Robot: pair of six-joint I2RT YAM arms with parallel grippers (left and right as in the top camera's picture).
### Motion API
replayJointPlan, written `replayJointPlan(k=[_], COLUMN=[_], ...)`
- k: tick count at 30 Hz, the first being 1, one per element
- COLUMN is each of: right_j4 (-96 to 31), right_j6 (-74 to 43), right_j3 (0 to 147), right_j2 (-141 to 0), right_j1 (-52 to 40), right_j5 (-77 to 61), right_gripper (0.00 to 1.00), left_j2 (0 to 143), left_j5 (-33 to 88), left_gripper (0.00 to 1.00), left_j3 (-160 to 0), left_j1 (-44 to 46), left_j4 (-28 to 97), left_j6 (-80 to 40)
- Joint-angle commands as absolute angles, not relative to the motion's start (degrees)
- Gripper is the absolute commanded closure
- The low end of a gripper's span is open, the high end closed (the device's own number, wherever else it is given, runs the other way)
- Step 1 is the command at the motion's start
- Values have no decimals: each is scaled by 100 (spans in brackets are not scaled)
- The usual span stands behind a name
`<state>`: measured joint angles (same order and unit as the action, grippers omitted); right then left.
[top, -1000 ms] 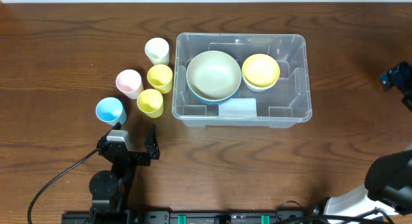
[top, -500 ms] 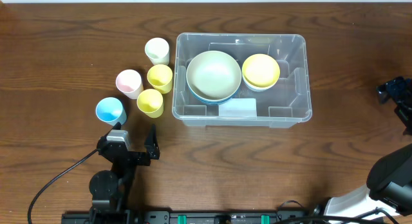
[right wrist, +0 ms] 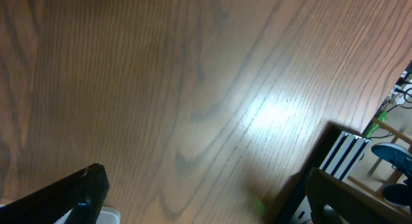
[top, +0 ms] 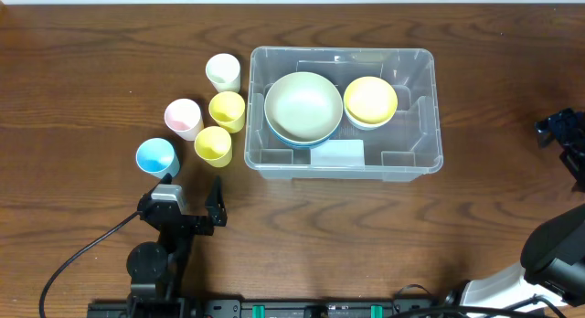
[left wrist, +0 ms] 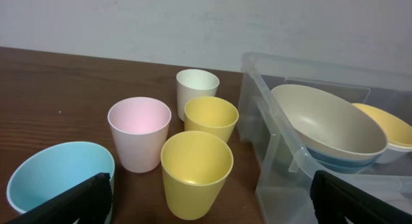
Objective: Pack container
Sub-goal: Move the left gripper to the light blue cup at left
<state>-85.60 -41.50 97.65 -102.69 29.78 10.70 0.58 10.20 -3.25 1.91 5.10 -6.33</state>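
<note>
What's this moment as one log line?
container: bowls inside | cups: outside, beside it | left gripper: open, empty | right gripper: open, empty

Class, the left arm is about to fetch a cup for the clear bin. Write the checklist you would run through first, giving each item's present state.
1. Left gripper open and empty: ok.
2. Right gripper open, well away from the container: ok.
3. Blue cup, nearest the left gripper, upright and standing apart: ok.
4. Finger room between pink cup and near yellow cup: not ok, they are crowded together.
5. Space for cups beside the large bowl and yellow bowl in the container: ok.
</note>
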Motion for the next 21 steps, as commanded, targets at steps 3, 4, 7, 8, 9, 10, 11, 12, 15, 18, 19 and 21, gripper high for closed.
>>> replayJointPlan(k=[3,4,7,8,9,10,11,12,15,18,19,21], right_j4=[-8547,-8547,-8547,-8547,-8547,-8547,-8547,-8547,-8547,-8547,-8547,-8547], right_j6=[-4239,-4239,-4239,-4239,-4239,-4239,-4239,-4239,-4239,-4239,-4239,-4239], right_j3=[9719,9719,9719,9719,9719,9719,9719,9719,9719,9719,9719,9719], right_j2=[-10276,-10276,-10276,-10276,-10276,-10276,-10276,-10276,-10276,-10276,-10276,-10276], right_j1=[3000,3000,3000,3000,3000,3000,3000,3000,3000,3000,3000,3000], right_j5=[1090,1090,1090,1090,1090,1090,1090,1090,1090,1090,1090,1092], right_gripper=[1,1,1,1,1,1,1,1,1,1,1,1], left_j2=[25,45,338,510,786,1059,1365,1778,3039,4178,4515,5022], left_j5=[2005,2047,1763,1619,1415,1212,1020,845,816,1330,1575,1431], left_gripper=[2,2,2,2,2,2,2,2,2,2,2,2], left_j3=[-401,-543,-1234,-1507,-1898,-2261,-2659,-3168,-4668,-5931,-6267,-6696], left_j1=[158,158,156,156,156,156,156,156,156,158,158,156], left_j4=[357,401,696,838,1092,1374,1708,2152,3577,4740,5033,5358], left_j6=[-854,-856,-847,-847,-847,-847,-847,-843,-596,-458,-456,-416])
